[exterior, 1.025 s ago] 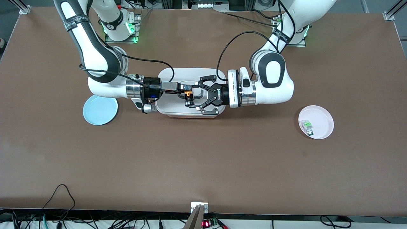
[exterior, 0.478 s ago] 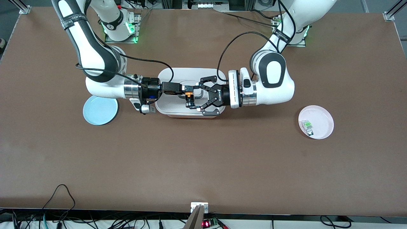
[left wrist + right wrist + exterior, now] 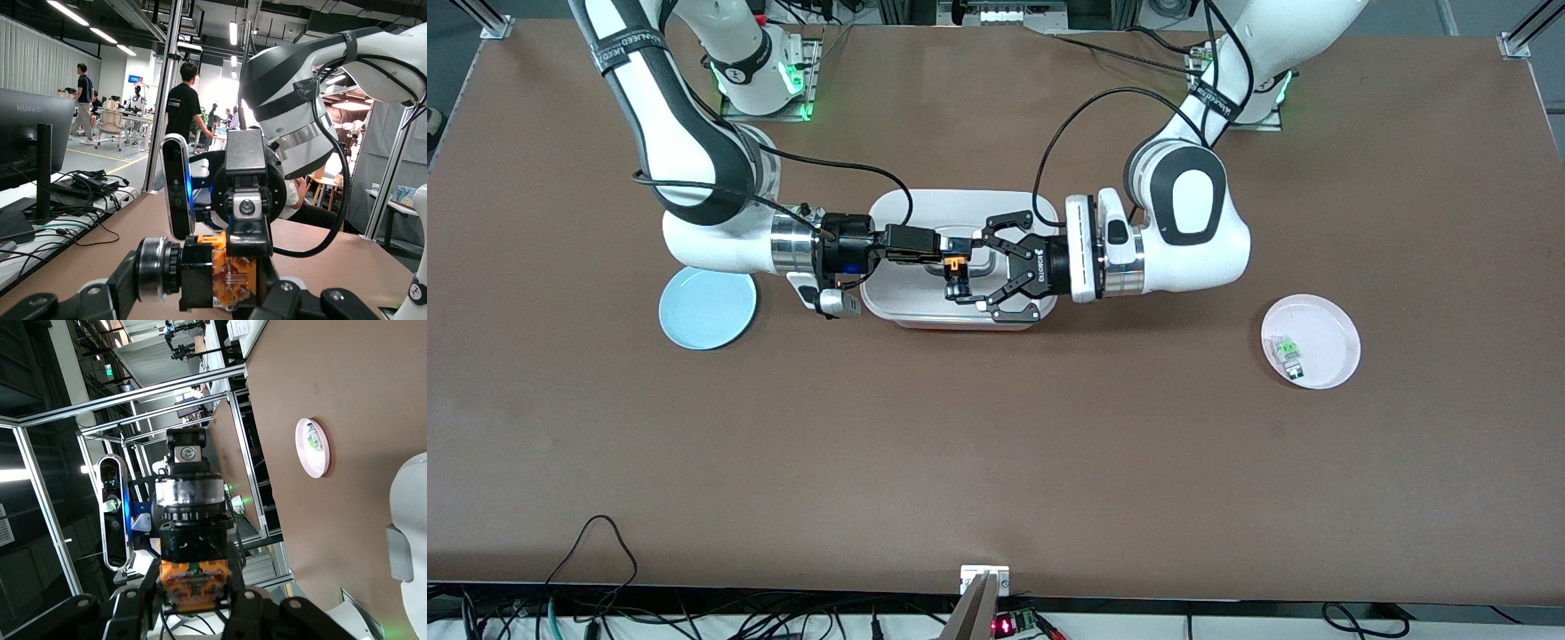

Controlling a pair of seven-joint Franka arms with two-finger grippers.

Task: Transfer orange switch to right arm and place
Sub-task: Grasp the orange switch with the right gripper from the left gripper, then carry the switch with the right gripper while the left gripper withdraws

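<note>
Front view, centre of the frame: you see both end effectors meeting over the white tray (image 3: 925, 209) on the brown desk (image 3: 996, 444); the left end effector (image 3: 971, 271), entering from the frame's right, has its linked fingers drawn together on the orange switch (image 3: 956, 267); the right end effector (image 3: 950, 252), entering from the frame's left, has its narrow straight fingers closed on the same switch, so you find the part gripped from both ends and held in the air above the tray, clear of its floor.

Left wrist view, lower centre: the orange switch (image 3: 223, 277) sits between the left fingers, its round black end to the frame's left, the right end effector (image 3: 245, 243) directly above it.

At the frame's left in the front view, a blue plate (image 3: 707, 308) lies beside the right arm's wrist; at the frame's right, a pink plate (image 3: 1325, 324) carries a small green-and-clear component (image 3: 1288, 352).
</note>
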